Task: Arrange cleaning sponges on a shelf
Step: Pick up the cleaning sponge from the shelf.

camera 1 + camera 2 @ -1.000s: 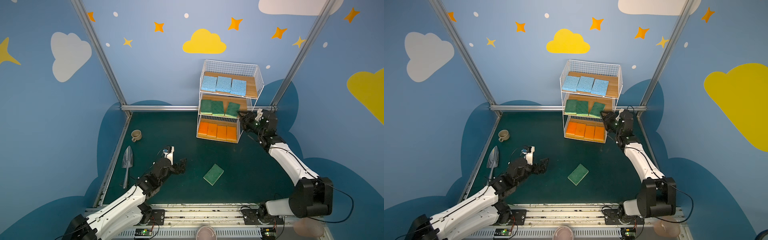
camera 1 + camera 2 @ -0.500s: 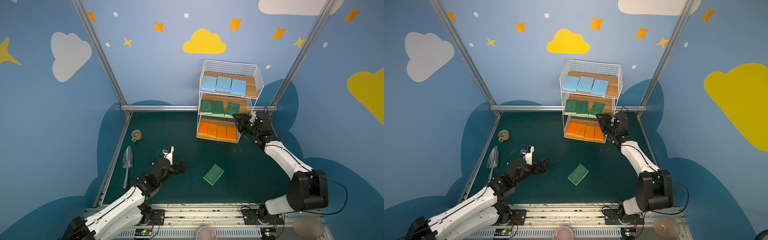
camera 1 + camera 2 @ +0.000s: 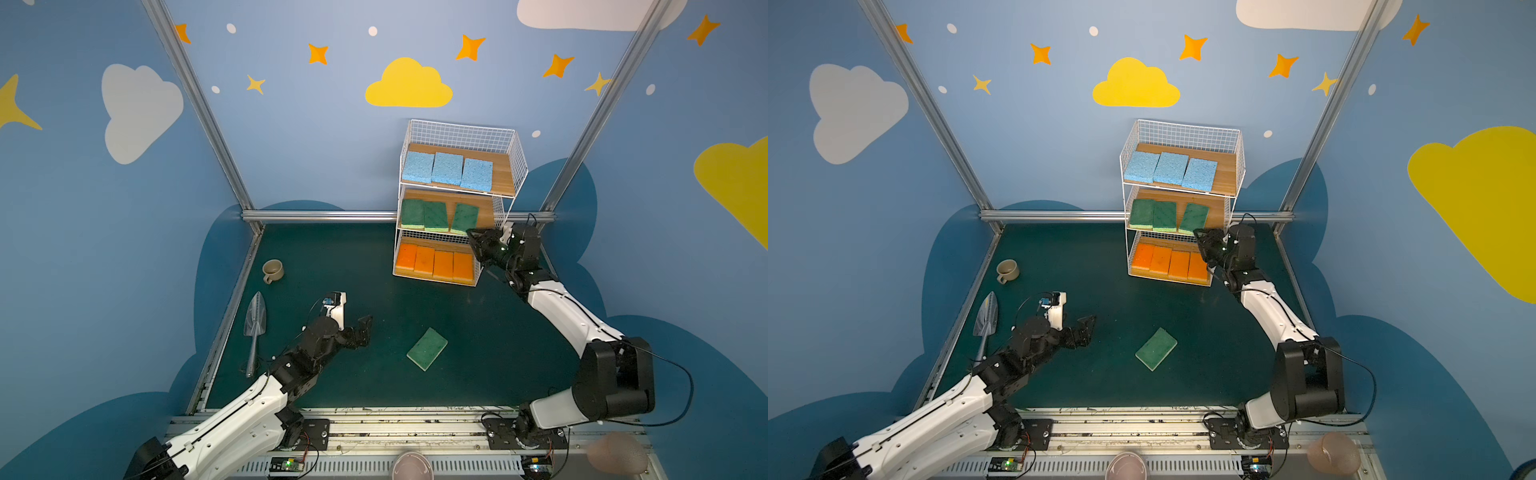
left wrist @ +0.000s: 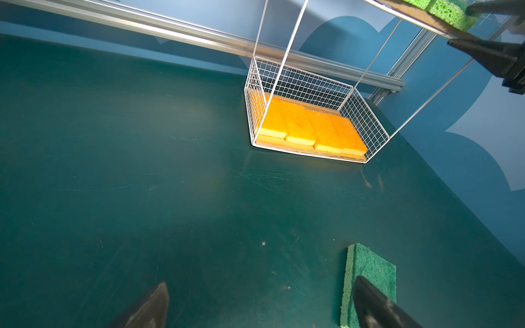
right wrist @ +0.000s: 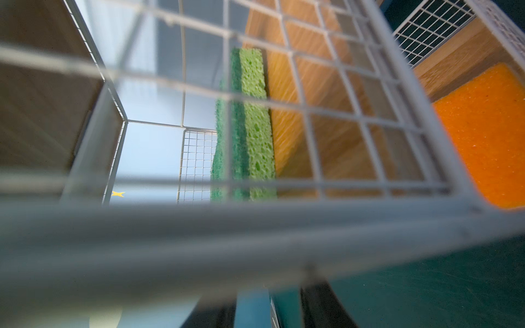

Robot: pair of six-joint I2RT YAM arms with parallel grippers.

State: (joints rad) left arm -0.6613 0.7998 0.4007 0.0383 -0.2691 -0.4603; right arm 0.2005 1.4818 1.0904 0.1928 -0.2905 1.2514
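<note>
The shelf (image 3: 505, 174) stands at the back. Its top board holds three blue sponges (image 3: 446, 168), its middle board three green ones (image 3: 434, 216), and its bottom board several orange ones (image 3: 434, 264). One more green sponge (image 3: 427, 348) lies loose on the mat. My left gripper (image 3: 361, 328) hovers left of it, open and empty. In the left wrist view that sponge (image 4: 369, 269) lies partly behind one finger. My right gripper (image 3: 473, 241) is at the shelf's front right corner. Its jaws stand apart, one above and one below the middle board's edge (image 4: 443, 27), with the tips hidden behind wire.
A beige mug (image 3: 273, 271) and a metal trowel (image 3: 254, 328) lie along the left edge of the mat. An aluminium rail (image 3: 320, 215) runs behind the shelf. Blue walls close in the back and both sides.
My right gripper has moved left from beside the shelf to its front right corner, and its jaws have narrowed. The left arm has hardly moved.
</note>
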